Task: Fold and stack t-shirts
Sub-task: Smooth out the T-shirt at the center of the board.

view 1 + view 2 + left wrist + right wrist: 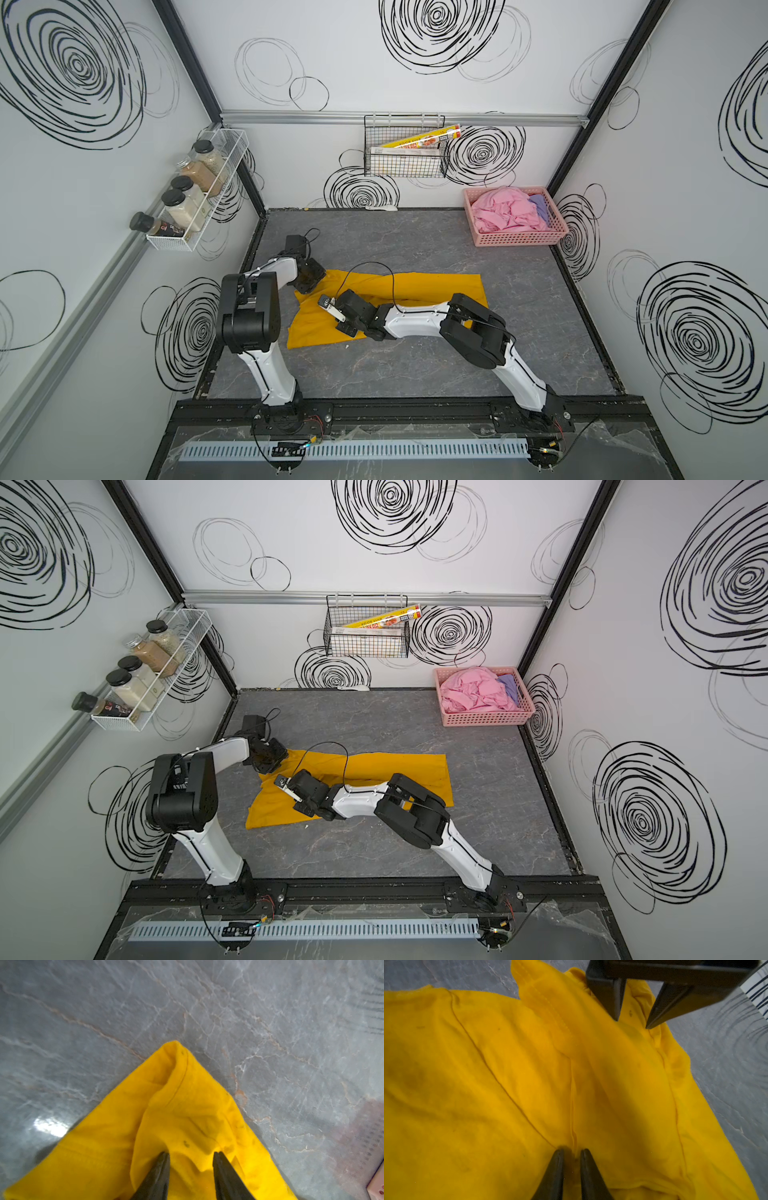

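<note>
Right claw (572, 1153) down on mustard t-shirt (477, 1084), jaws slightly parted

Nothing here can be read with certainty. Well beyond the right gripper (572, 1152), on the back wall, a wire basket (374, 166) holds a yellow-and-red box (422, 139) with print along its side (too small to make out in both top views). Well off past the left gripper (191, 1153), a dark bottle (160, 226) in a white rack (170, 245) has a red label, also illegible.

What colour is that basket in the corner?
Pink; the basket shows best in a top view.
</note>
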